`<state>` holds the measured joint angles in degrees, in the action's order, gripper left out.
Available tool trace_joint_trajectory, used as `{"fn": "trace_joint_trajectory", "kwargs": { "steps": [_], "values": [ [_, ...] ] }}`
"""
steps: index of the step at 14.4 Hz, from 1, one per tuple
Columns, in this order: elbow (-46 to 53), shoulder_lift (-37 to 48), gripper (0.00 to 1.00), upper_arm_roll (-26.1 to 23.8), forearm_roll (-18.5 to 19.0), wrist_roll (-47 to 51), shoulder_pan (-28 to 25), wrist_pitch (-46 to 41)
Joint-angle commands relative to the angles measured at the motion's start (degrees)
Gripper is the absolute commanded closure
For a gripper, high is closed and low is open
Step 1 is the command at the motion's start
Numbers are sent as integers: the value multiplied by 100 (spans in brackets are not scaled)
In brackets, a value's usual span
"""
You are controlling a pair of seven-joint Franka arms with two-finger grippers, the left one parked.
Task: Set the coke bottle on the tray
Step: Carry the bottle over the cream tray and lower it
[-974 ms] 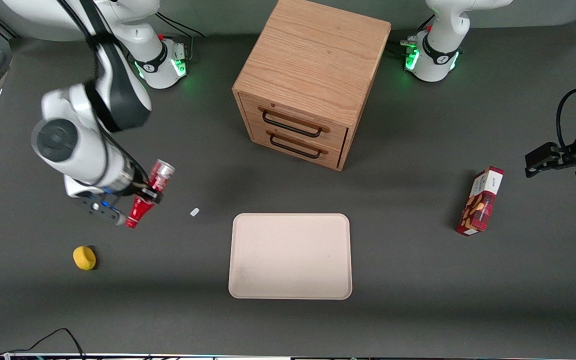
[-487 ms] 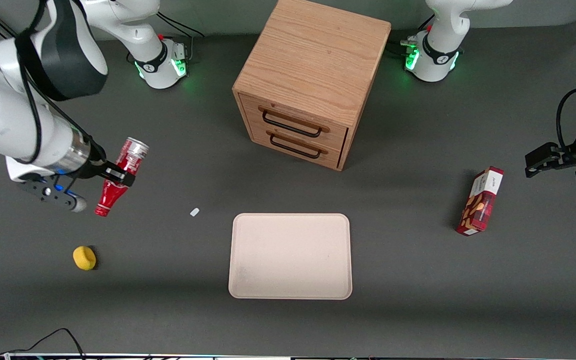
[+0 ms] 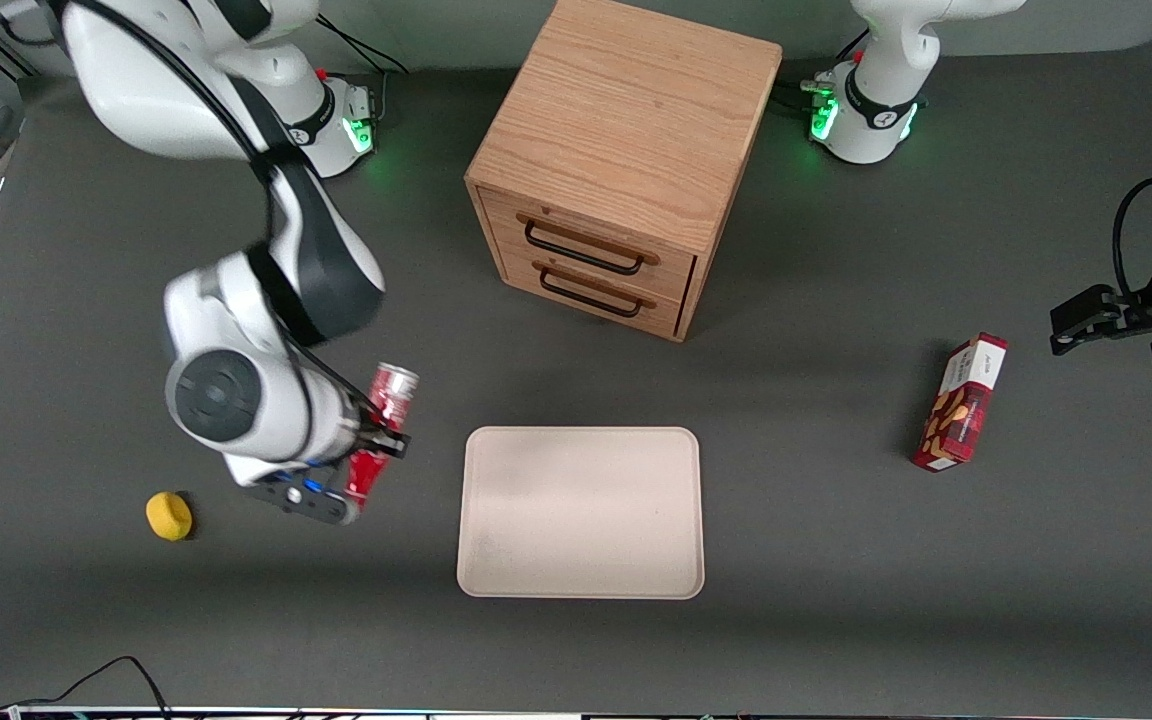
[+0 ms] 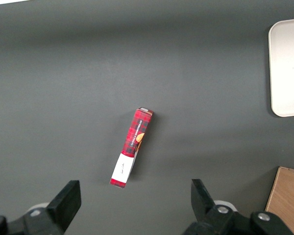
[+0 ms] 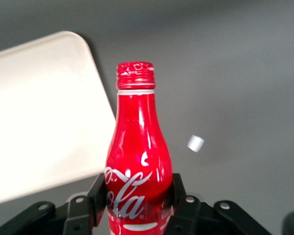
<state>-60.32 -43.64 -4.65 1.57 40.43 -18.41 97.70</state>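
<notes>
My right gripper (image 3: 379,437) is shut on the coke bottle (image 3: 381,430), a slim red bottle with white script, and holds it above the table. The bottle is tilted, its silver base up toward the drawer cabinet and its capped neck down toward the front camera. It hangs just beside the short edge of the beige tray (image 3: 581,512) that faces the working arm's end. In the right wrist view the bottle (image 5: 136,161) sits between the black fingers (image 5: 97,196), its cap pointing past the tray's rounded corner (image 5: 44,103).
A wooden two-drawer cabinet (image 3: 616,160) stands farther from the front camera than the tray. A red-and-white snack box (image 3: 961,403) lies toward the parked arm's end. A yellow round object (image 3: 169,516) lies near the working arm. A small white scrap (image 5: 195,143) lies on the table under the bottle.
My right gripper swung out toward the working arm's end with the bottle, then came back toward the tray and nearer the front camera. The white scrap is now hidden in the front view.
</notes>
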Motion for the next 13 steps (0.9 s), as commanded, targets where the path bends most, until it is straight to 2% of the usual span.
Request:
{"fn": "trace_joint_trajectory", "kwargs": {
  "steps": [1, 5, 13],
  "values": [
    [706, -793, 100, 157, 71, -481, -294, 580],
    [741, -1356, 100, 228, 203, -1210, -453, 1557],
    [741, -1849, 100, 237, 221, -1573, -629, 2016]
  ]
}}
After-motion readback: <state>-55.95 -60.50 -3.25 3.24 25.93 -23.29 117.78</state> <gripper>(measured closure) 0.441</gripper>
